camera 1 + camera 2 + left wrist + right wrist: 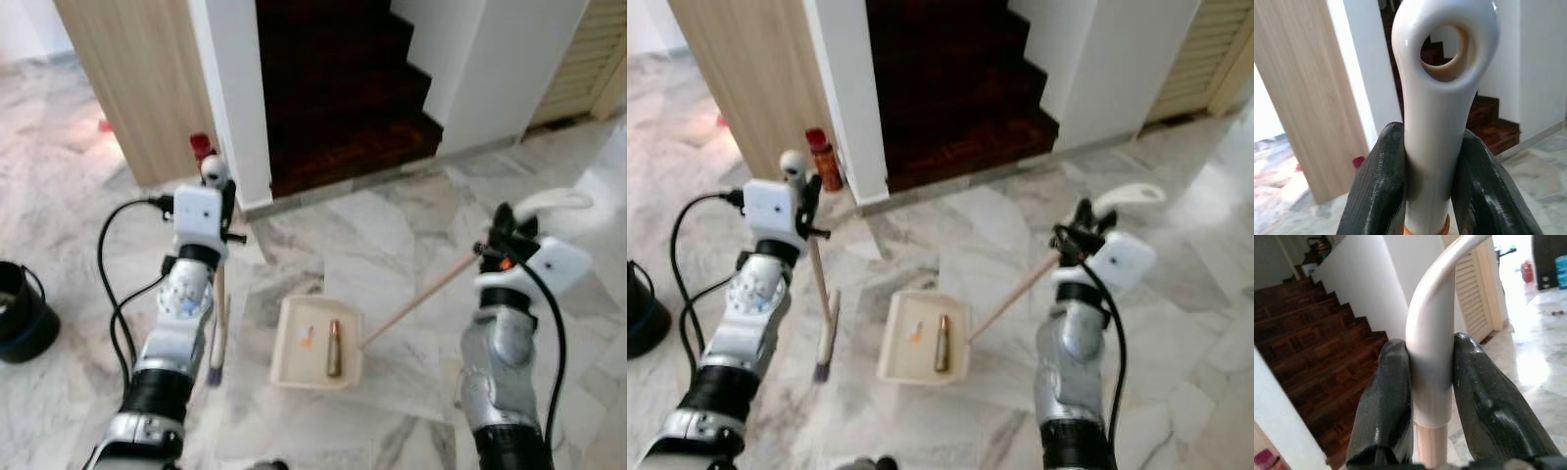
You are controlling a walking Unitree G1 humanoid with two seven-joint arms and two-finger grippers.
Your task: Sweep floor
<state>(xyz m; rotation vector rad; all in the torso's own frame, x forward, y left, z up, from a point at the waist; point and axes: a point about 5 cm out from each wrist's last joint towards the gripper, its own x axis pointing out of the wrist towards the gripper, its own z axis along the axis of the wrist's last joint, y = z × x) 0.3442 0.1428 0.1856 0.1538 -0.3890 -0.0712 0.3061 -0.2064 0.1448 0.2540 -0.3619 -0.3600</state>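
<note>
My left gripper (223, 201) is shut on the white looped top of a broom handle (1442, 73), its black fingers (1378, 186) pressed on both sides. The broom stands nearly upright, and its brush head (216, 364) rests on the marble floor left of the dustpan. My right gripper (507, 235) is shut on the curved white grip (1432, 333) of the dustpan's long wooden handle (421, 299). The cream dustpan (289, 367) lies flat on the floor between my arms. It holds a brown cylindrical piece (334, 349) and a small orange scrap (307, 339).
A dark wooden staircase (343, 88) rises straight ahead between white walls (235, 98). A red bottle (825, 159) stands by the wooden panel (137, 78). A black bucket (20, 313) sits at the far left. A louvred door (588, 59) is at the far right.
</note>
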